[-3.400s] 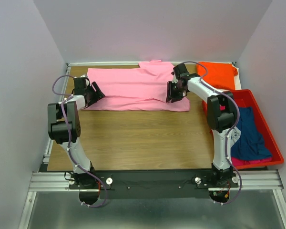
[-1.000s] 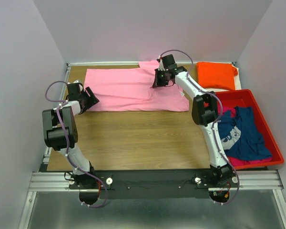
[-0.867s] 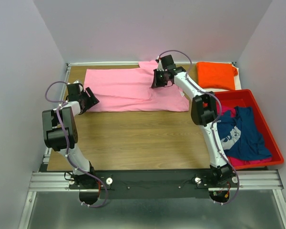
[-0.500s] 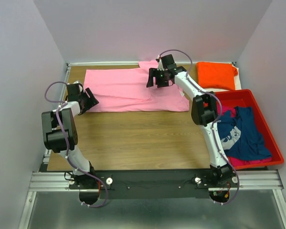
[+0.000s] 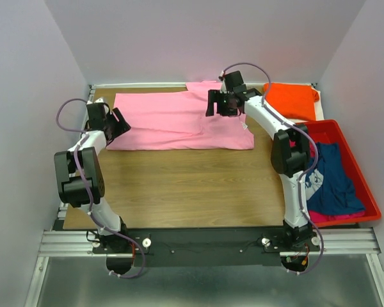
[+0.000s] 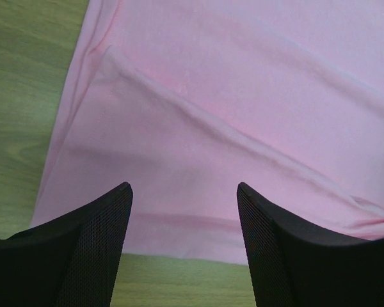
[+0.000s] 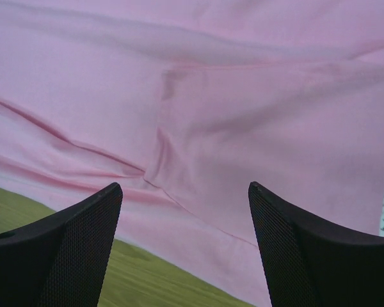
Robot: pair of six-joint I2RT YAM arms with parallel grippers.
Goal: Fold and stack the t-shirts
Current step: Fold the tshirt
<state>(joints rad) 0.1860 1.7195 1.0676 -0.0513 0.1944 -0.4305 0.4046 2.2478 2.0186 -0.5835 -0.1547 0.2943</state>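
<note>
Matt pink cloth tee [image 5: 179, 118] on wood-grain table [image 5: 179, 185]; glossy plastic bin [image 5: 365, 192].

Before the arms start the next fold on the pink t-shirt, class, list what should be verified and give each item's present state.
1. Left end effector open and holding nothing: ok.
2. Right end effector open and holding nothing: ok.
3. Both end effectors positioned over the pink t-shirt: ok.
4. Pink t-shirt lying smooth: not ok, creases run across it in both wrist views.
5. Folded orange t-shirt lying apart at the far right, clear of the fold: ok.
6. Fingertips touching the cloth: not ok, they are above it.
</note>
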